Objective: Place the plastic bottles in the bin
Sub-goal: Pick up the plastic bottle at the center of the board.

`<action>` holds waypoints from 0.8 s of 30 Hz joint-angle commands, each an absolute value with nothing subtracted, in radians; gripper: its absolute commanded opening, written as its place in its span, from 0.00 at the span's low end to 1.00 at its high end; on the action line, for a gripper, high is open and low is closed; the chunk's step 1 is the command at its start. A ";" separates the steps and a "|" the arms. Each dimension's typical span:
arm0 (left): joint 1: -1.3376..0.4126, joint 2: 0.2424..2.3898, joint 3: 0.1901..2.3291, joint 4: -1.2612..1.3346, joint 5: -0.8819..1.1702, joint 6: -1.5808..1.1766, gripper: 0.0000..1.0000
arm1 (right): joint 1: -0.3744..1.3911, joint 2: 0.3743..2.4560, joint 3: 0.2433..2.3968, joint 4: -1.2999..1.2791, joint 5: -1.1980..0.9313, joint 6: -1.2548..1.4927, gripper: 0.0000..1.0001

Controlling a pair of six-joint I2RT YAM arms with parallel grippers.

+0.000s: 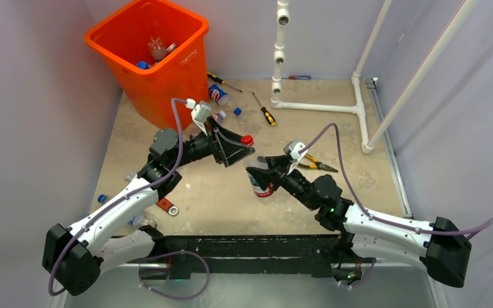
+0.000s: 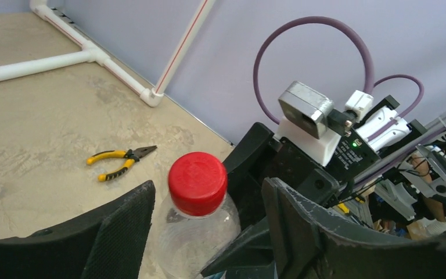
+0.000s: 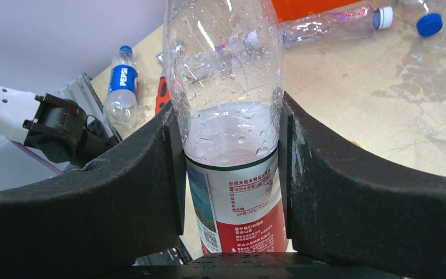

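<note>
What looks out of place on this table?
Hand tools lie among the bottles: yellow pliers, a yellow-handled screwdriver and a red-handled wrench. What looks like a loose blue cap lies on its own near the orange bin.

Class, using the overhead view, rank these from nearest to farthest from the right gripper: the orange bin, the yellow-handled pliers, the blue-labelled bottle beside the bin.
From the right gripper, gripping a red-labelled bottle:
1. Yellow-handled pliers, just to its right.
2. Blue-labelled bottle, farther back and left, at the bin's foot.
3. Orange bin, far-left corner.
</note>
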State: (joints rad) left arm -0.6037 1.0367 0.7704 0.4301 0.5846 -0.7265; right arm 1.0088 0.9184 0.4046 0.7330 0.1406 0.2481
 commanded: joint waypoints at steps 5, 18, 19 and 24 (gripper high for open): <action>-0.613 1.064 0.772 0.451 0.522 -0.720 0.49 | 1.011 0.892 0.402 0.789 0.162 0.218 0.24; -0.640 1.124 0.765 0.525 0.543 -0.770 0.22 | 1.011 0.894 0.385 0.793 0.172 0.217 0.24; -0.642 1.125 0.763 0.527 0.543 -0.772 0.20 | 1.011 0.893 0.385 0.791 0.171 0.216 0.24; -0.642 1.107 0.759 0.531 0.523 -0.774 0.51 | 1.011 0.881 0.377 0.788 0.169 0.215 0.24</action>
State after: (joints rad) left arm -0.6357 1.1240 0.7681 0.4740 0.5320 -0.7528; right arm 1.0088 0.9070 0.3862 0.7387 0.1658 0.2413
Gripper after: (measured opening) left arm 0.418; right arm 0.517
